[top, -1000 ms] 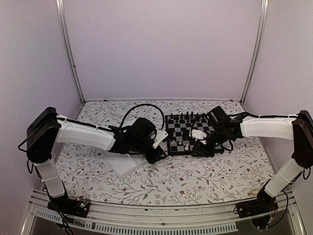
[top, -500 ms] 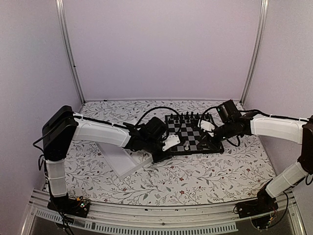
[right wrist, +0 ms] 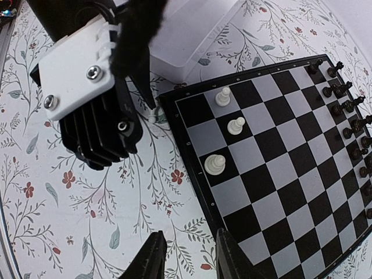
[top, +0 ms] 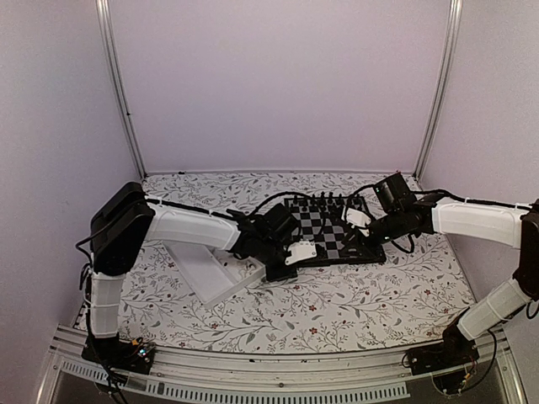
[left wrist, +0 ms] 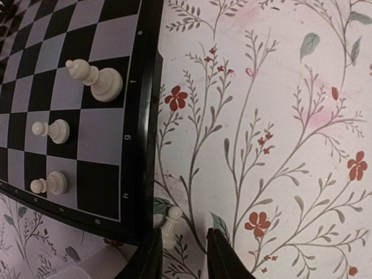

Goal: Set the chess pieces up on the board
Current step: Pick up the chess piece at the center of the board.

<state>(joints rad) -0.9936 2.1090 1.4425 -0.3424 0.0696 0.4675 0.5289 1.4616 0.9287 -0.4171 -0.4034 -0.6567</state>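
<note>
swung over to the board (left wrist: pixel 142 116) corner, straddling a stray white pawn (left wrist: pixel 170 224) on the desk (left wrist: pixel 290 87) beside its rim, left jaws narrowing, not yet clenched. drew right jaws aside, released, empty. likely fourth piece up.

The top external camera looks down from above and behind over the whole flower-printed tablecloth (top: pixel 337 303). The left wrist camera hangs close over one corner of the black-bordered checkered chessboard (left wrist: pixel 102 135). The right wrist camera looks down from farther off and shares that corner and its three small white plastic chessmen (right wrist: pixel 214 164).
</note>
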